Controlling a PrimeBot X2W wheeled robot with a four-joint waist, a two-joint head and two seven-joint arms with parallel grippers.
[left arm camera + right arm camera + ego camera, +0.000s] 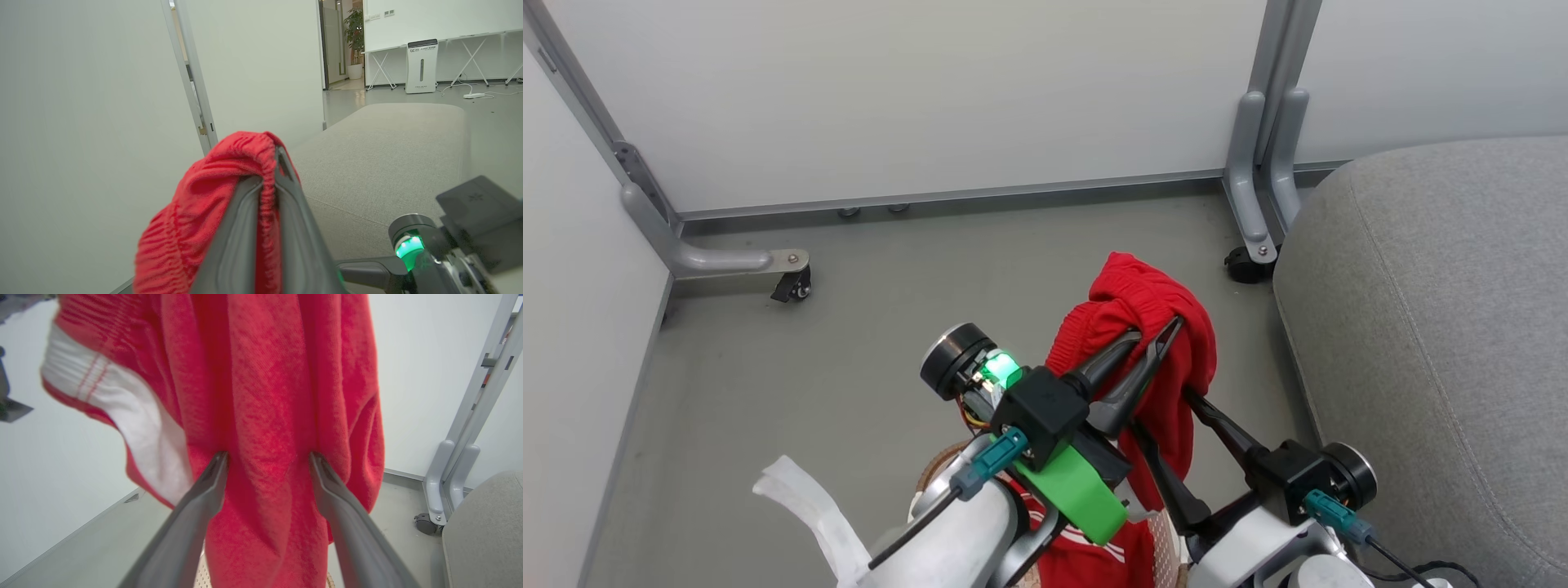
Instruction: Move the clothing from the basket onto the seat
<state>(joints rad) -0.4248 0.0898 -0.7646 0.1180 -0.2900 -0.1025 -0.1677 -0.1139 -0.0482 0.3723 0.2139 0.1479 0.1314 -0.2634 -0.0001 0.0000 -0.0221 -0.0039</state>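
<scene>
A red and white piece of clothing (1168, 367) hangs in the air over the basket (931, 472), left of the grey seat (1437, 327). My left gripper (1158, 331) is shut on its gathered top edge, and in the left wrist view the fabric (196, 204) drapes over my left gripper (267, 175). My right gripper (1160, 412) is open lower down, with its spread fingertips (220, 461) against the hanging cloth (269, 396). A second red garment with white stripe trim (1086, 559) lies in the basket below.
White partition panels on grey wheeled legs (1254, 212) close off the back and left. A caster (796, 287) stands on the grey floor at the left. The seat's rounded edge (482, 531) lies close on the right.
</scene>
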